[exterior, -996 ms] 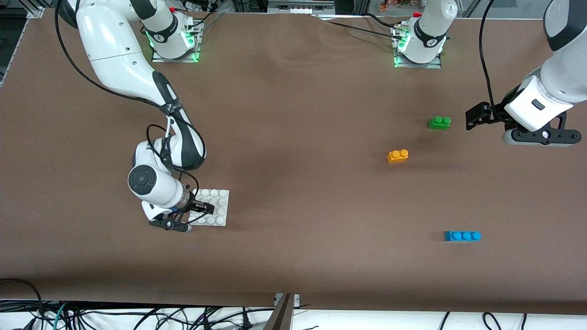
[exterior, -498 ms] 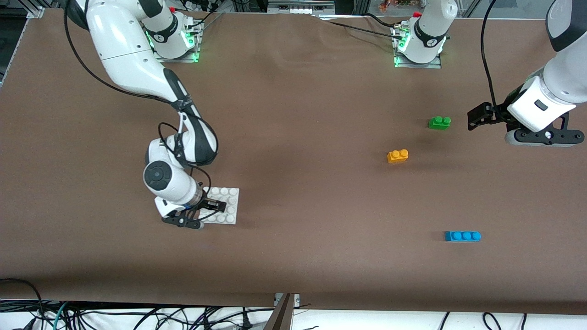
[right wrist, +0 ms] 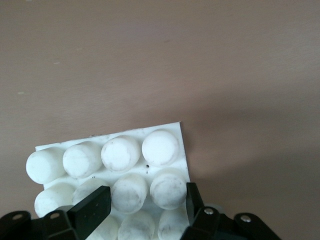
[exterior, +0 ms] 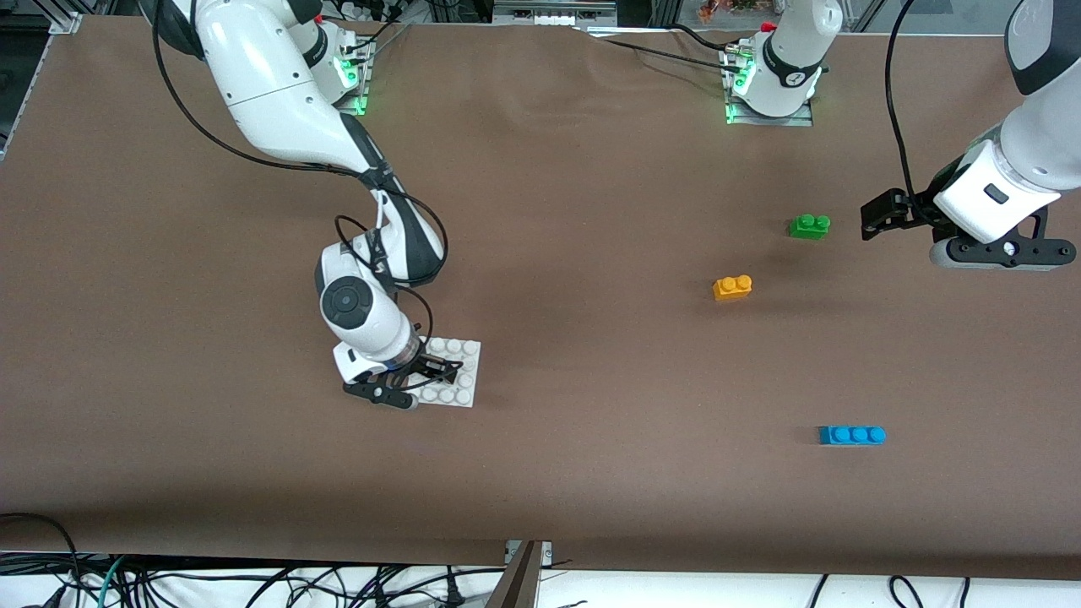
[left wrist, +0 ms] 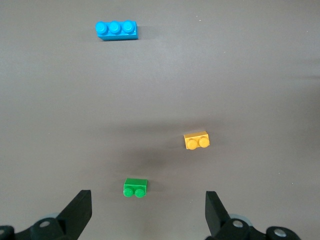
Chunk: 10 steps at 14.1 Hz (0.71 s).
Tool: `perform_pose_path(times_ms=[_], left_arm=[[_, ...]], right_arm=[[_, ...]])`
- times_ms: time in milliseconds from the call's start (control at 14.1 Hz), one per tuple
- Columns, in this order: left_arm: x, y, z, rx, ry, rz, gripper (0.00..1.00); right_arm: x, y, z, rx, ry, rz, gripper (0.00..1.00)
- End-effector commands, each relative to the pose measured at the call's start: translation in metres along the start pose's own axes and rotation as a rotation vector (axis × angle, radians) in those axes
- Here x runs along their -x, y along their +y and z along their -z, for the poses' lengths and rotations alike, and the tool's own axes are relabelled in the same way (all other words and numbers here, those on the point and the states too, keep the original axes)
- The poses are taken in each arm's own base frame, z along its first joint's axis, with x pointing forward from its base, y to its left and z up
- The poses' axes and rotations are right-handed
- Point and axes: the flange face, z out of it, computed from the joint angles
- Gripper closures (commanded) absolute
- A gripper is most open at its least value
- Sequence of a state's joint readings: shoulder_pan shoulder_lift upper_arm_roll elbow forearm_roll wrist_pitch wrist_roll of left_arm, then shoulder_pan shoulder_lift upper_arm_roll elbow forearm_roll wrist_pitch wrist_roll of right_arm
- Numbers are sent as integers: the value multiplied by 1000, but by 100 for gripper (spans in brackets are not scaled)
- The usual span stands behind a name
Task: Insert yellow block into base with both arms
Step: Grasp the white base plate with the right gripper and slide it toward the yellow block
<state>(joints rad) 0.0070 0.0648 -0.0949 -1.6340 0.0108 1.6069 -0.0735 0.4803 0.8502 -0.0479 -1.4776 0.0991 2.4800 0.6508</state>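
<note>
The yellow block (exterior: 732,287) stands on the brown table toward the left arm's end; it also shows in the left wrist view (left wrist: 196,140). The white studded base (exterior: 460,376) is held by my right gripper (exterior: 429,372), whose fingers are shut across two of its studs (right wrist: 142,192) at one edge, low over the table near the middle. My left gripper (exterior: 882,213) is open and empty, up in the air at the left arm's end of the table, beside the green brick (left wrist: 135,187).
The green two-stud brick (exterior: 809,225) lies farther from the front camera than the yellow block. A blue three-stud brick (exterior: 851,435) lies nearer to the camera, also seen in the left wrist view (left wrist: 117,30).
My right gripper has carried the base toward the left arm's end of the table and slightly away from the camera. The left arm has hardly moved. The bricks have not moved.
</note>
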Motion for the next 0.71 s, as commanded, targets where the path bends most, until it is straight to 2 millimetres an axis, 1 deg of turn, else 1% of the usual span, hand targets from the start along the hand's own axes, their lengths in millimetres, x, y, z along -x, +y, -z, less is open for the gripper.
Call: perform_pose_path(times_ms=[0, 213, 285, 356, 569, 640], left_arm=[[-2, 0, 6, 26, -3, -13, 0], [-2, 0, 6, 26, -3, -11, 0], [-2, 0, 5, 26, -5, -11, 0], [-2, -1, 5, 26, -5, -10, 0], [-6, -1, -2, 27, -17, -13, 0], [-6, 0, -3, 26, -22, -11, 0]], right_arm=[[34, -28, -34, -18, 12, -16, 32], [60, -60, -42, -33, 14, -29, 32], [66, -72, -39, -47, 16, -28, 32], [78, -83, -39, -56, 9, -21, 32], [107, -112, -38, -77, -2, -13, 31], [118, -119, -40, -86, -6, 1, 31]])
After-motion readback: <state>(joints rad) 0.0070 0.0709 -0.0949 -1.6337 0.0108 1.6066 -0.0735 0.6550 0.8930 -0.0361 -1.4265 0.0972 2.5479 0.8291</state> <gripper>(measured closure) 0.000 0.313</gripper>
